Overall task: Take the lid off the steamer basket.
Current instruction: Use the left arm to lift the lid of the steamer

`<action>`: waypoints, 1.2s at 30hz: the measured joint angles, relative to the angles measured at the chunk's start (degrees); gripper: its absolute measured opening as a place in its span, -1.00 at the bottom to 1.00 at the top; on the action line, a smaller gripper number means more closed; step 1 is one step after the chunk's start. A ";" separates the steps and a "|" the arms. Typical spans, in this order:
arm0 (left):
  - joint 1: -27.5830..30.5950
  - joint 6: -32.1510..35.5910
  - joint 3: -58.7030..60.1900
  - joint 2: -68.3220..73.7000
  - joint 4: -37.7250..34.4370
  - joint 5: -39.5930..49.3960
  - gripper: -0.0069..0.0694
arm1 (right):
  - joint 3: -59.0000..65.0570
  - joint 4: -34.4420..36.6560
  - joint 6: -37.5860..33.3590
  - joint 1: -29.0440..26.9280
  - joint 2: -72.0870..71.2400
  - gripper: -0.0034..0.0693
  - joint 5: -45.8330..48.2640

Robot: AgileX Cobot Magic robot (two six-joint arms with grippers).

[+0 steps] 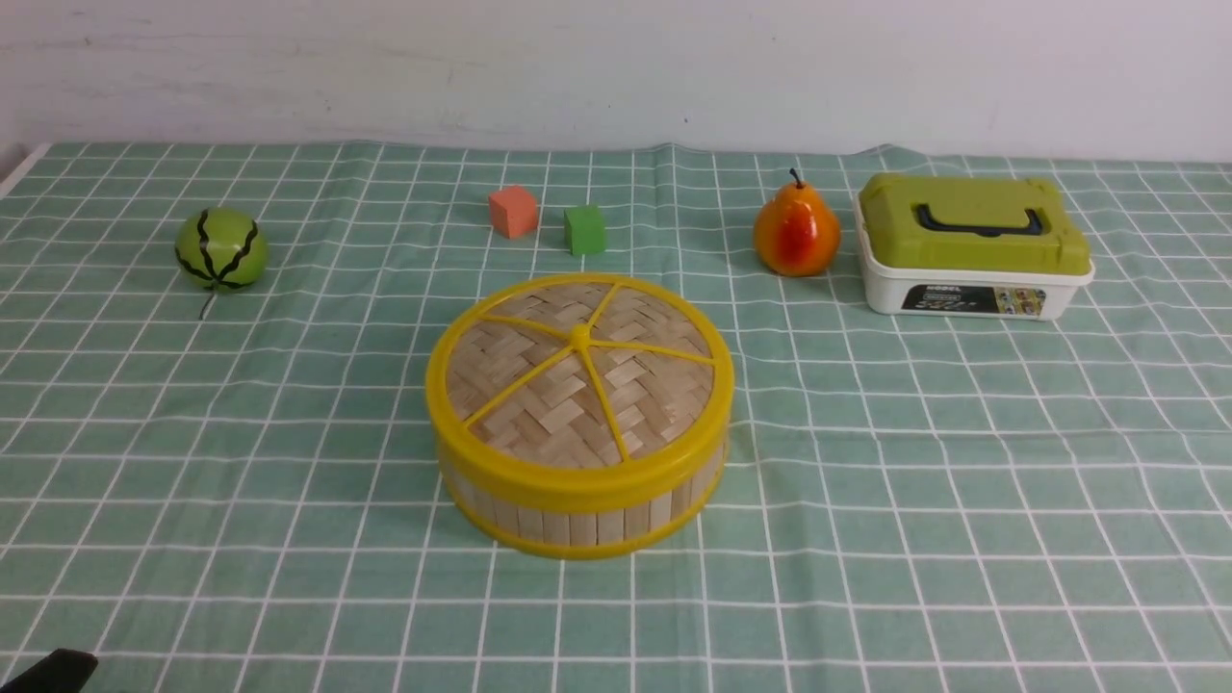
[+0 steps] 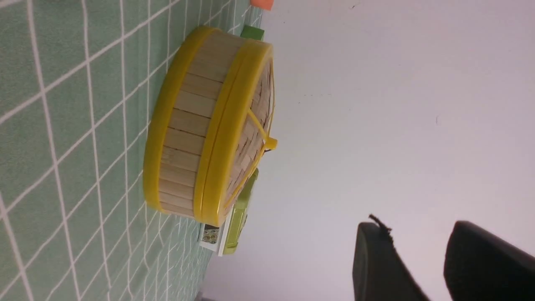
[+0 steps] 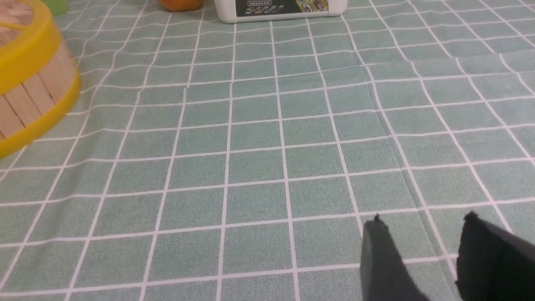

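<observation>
The steamer basket (image 1: 577,525), a round tub with a bamboo-slat wall and yellow rims, stands in the middle of the green checked cloth. The lid (image 1: 577,371), woven bamboo with a yellow rim, spokes and centre knob, sits closed on it. In the left wrist view my left gripper (image 2: 413,225) is open and empty, off to the side of the basket (image 2: 188,125) and lid (image 2: 225,125). Only a black bit of it shows at the front view's lower left corner (image 1: 48,669). My right gripper (image 3: 424,219) is open and empty over bare cloth, well clear of the basket (image 3: 29,96).
A green striped ball (image 1: 220,249) lies at the far left. An orange cube (image 1: 513,211) and a green cube (image 1: 584,229) sit behind the basket. A pear (image 1: 796,231) and a white box with an olive-green lid (image 1: 972,245) stand at the far right.
</observation>
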 joint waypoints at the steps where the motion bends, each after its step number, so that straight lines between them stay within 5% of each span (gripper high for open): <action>1: 0.00 0.13 0.00 0.00 0.00 -0.21 -0.19 | 0.00 0.00 0.00 0.00 0.00 -0.24 0.00; 8: 0.00 15.88 -10.82 0.00 6.21 -12.31 -0.19 | 0.00 0.00 0.00 0.00 0.00 -0.24 0.00; 11: 0.00 26.17 -22.05 2.96 11.86 -10.50 -0.22 | 0.00 0.00 0.00 0.00 0.00 -0.24 0.00; 13: 0.00 33.32 -32.21 9.94 15.09 1.13 -0.39 | 0.00 0.00 0.00 0.00 0.00 -0.24 0.00; 17: 0.00 36.74 -42.15 25.22 15.62 20.92 -0.79 | 0.00 0.00 0.00 0.00 0.00 -0.24 0.00; 21: 0.00 45.16 -52.37 49.50 16.54 43.37 -0.85 | 0.00 0.00 0.00 0.00 0.00 -0.24 0.00; 28: -1.87 50.24 -71.63 78.62 17.56 53.63 -0.85 | 0.00 0.00 0.00 0.00 0.00 -0.24 0.00; 36: -11.22 44.71 -98.84 103.08 27.03 61.24 -0.85 | 0.00 0.00 0.00 0.00 0.00 -0.24 0.00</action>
